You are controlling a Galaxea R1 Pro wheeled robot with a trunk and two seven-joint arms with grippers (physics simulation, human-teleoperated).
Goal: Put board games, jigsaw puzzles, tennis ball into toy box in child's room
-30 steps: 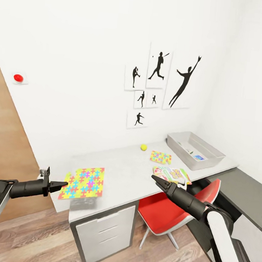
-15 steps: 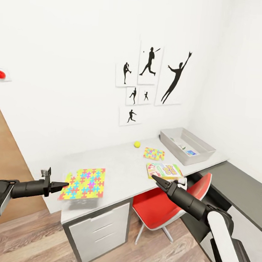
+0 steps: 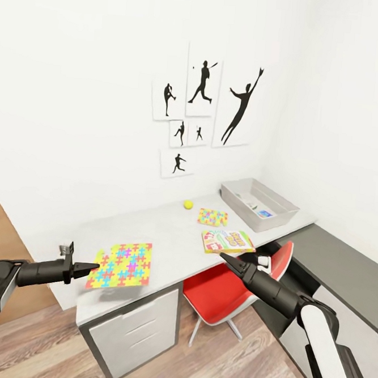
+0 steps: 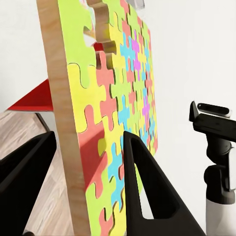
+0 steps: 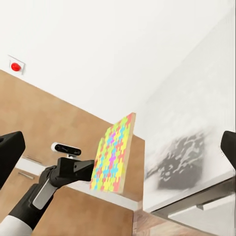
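My left gripper is shut on the edge of a jigsaw puzzle, a pastel mosaic slab held tilted up just above the near end of the white table. The left wrist view shows both fingers clamped on the puzzle. My right gripper hangs open near the table's front edge, just short of a board game. Farther back lie a second puzzle and the tennis ball. The grey toy box stands at the far right end with small items inside.
A red chair is pushed under the table below my right arm. White drawers sit under the near end. A lower dark-grey cabinet runs along the right wall. Silhouette pictures hang above the table.
The whole view has swung, sliding the table and pictures to the left in the picture. Both arms keep their pose, and the puzzle stays in my left gripper.
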